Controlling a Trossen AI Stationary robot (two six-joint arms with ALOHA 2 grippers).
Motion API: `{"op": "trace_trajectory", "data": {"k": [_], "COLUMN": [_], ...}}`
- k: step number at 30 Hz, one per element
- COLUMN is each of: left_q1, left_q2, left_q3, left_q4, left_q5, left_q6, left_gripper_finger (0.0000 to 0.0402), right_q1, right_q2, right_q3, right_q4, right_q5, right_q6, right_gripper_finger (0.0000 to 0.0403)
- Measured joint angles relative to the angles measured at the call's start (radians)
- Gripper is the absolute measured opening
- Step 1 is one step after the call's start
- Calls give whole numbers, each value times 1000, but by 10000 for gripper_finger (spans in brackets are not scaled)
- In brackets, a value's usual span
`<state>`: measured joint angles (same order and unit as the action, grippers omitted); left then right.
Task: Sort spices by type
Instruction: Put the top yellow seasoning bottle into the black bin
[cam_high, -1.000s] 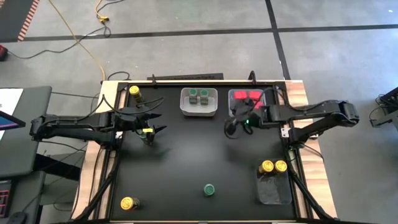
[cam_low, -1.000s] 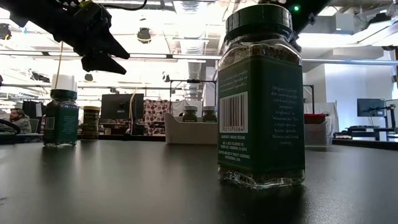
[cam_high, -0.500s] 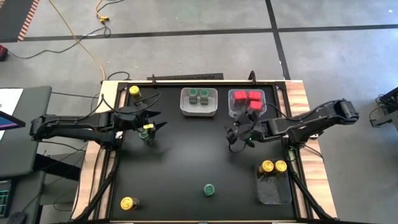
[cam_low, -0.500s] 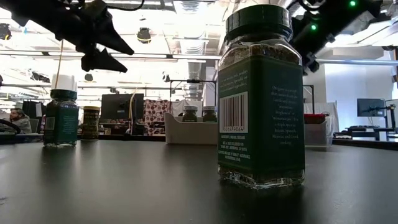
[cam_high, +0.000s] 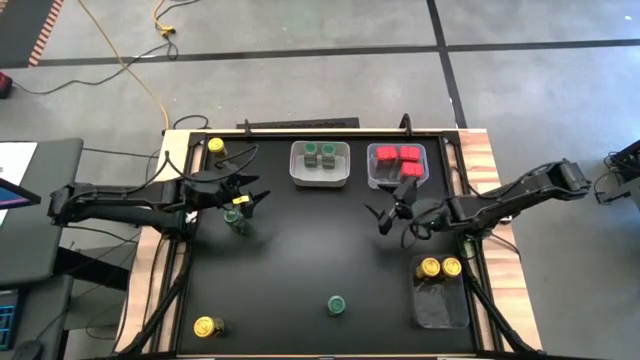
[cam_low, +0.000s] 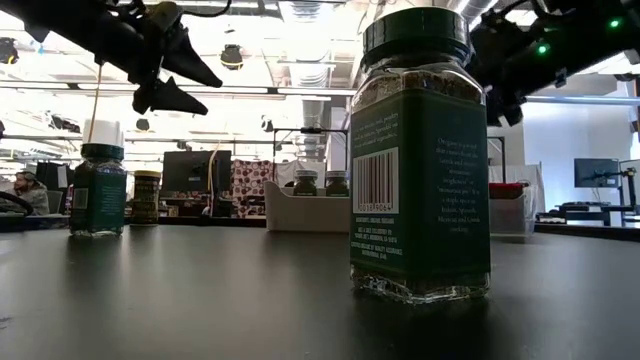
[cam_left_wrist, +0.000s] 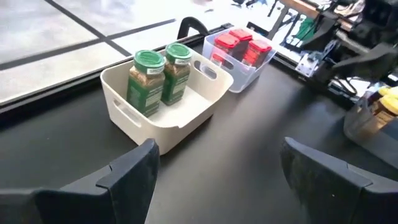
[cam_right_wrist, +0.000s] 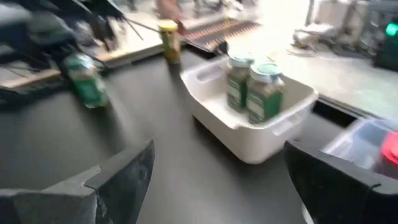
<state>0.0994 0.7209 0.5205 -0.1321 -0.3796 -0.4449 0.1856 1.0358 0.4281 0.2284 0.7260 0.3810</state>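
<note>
The left claw (cam_high: 247, 198) hangs spread and empty just above an upright green-lidded jar (cam_high: 236, 217) near the black surface's (cam_high: 300, 260) left edge, while the right claw (cam_high: 392, 214), also released, hovers mid-surface by the red-box bin (cam_high: 398, 165); a bright workshop lies beyond.

Bright ceiling lights (cam_low: 300, 12) behind the surface (cam_low: 200, 290) wash out the room in my low view, leaving the near green jar (cam_low: 420, 160) dark against glare. From my right wrist everything smears with motion blur; my left wrist view is sharper. Overhead, light is even.
</note>
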Motion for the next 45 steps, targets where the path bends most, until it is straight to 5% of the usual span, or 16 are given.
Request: {"op": "trace_trajectory", "data": {"k": [7,14,22,34,45], "left_q1": [5,68,318,816,954], "left_q2": [13,12,43,311,575], "left_q3": [0,74,299,507,618], "left_q4": [-9,-29,-396,-675,-792], "left_q5": [-56,-176,-200,238,251], "left_q6": [24,104,83,104,92], "left_gripper_finger": [320,320,316,315,315], "right_q1": [-81,-118,-144,-228,-263], "right_q2": [-9,49,83,77,76], "right_q3": [-62,-63,-63,-62,-62], "right_q4": [183,177,177,278,285], "right_q5": [-199,-202,-202,-202,-202], "right_q6": [-118,-120,-120,-117,15], "right_gripper_finger": [386,386,386,386,386]}}
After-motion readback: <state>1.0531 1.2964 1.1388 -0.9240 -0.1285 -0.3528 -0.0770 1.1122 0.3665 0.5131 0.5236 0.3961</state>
